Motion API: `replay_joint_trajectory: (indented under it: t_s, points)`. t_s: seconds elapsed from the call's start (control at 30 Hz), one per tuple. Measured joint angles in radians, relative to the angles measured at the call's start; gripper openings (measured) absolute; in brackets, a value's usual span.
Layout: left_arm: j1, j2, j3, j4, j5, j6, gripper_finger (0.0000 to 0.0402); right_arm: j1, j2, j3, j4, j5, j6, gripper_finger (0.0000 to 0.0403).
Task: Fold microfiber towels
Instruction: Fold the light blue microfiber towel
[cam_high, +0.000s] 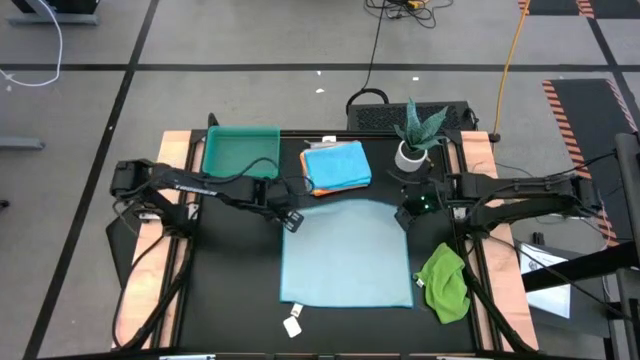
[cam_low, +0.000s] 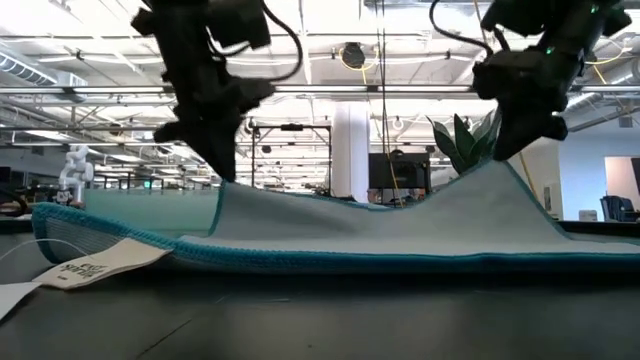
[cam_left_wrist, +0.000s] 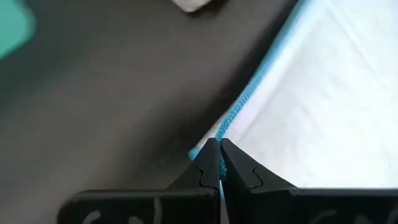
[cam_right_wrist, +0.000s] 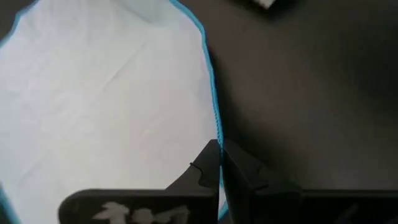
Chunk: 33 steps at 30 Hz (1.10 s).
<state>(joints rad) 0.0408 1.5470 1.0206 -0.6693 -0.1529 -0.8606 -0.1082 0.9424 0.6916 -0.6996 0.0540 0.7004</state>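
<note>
From above, I am working the pale blue towel (cam_high: 345, 250), which is lying spread on the middle of the black surface (cam_high: 230, 300); my left claw (cam_high: 291, 219) is pinching its far left corner and my right claw (cam_high: 404, 213) its far right corner, so I judge the first fold is just starting. The folded bright blue towel (cam_high: 336, 164) is sitting on an orange one beside the teal tray (cam_high: 240, 149), and the green towel (cam_high: 445, 281) is lying crumpled near the right edge. From the low camera, both corners are rising off the surface while the near hem (cam_low: 300, 258) is lying flat, with a lit, open workroom behind. Through both wrist cameras, my fingers (cam_left_wrist: 208, 168) are clamped shut on the blue stitched edge (cam_right_wrist: 214, 118). Next, I think, both corners need carrying evenly toward the near hem.
</note>
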Motion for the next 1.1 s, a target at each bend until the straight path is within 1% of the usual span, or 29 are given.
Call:
replay_joint_trajectory:
  t_s: [0.17, 0.23, 0.37, 0.43, 0.63, 0.8, 0.9, 1.1]
  points:
    - [-0.049, -0.108, 0.002, -0.083, -0.052, -0.059, 0.0, 0.083, 0.003, 0.018, -0.029, -0.001, 0.079, 0.0]
    - [-0.072, -0.125, 0.0, -0.103, -0.069, -0.068, 0.0, 0.125, 0.003, 0.018, -0.03, 0.0, 0.12, 0.0]
    - [-0.117, -0.113, 0.0, -0.138, -0.083, -0.095, 0.0, 0.215, 0.008, 0.019, -0.031, 0.011, 0.207, 0.0]
    - [-0.135, -0.09, 0.001, -0.124, -0.08, -0.105, 0.0, 0.262, 0.015, 0.019, -0.029, 0.028, 0.25, 0.0]
    - [-0.196, -0.08, 0.001, -0.125, -0.073, -0.136, 0.0, 0.406, 0.073, 0.019, 0.02, 0.05, 0.392, 0.0]
    - [-0.25, -0.085, 0.0, -0.123, -0.035, -0.171, 0.0, 0.515, 0.126, 0.019, 0.079, 0.053, 0.508, 0.0]
    - [-0.292, -0.085, 0.0, -0.11, -0.021, -0.206, 0.0, 0.566, 0.152, 0.019, 0.119, 0.057, 0.558, 0.0]
    - [-0.384, -0.084, 0.0, -0.068, -0.042, -0.324, 0.0, 0.656, 0.186, 0.019, 0.16, 0.058, 0.617, 0.0]
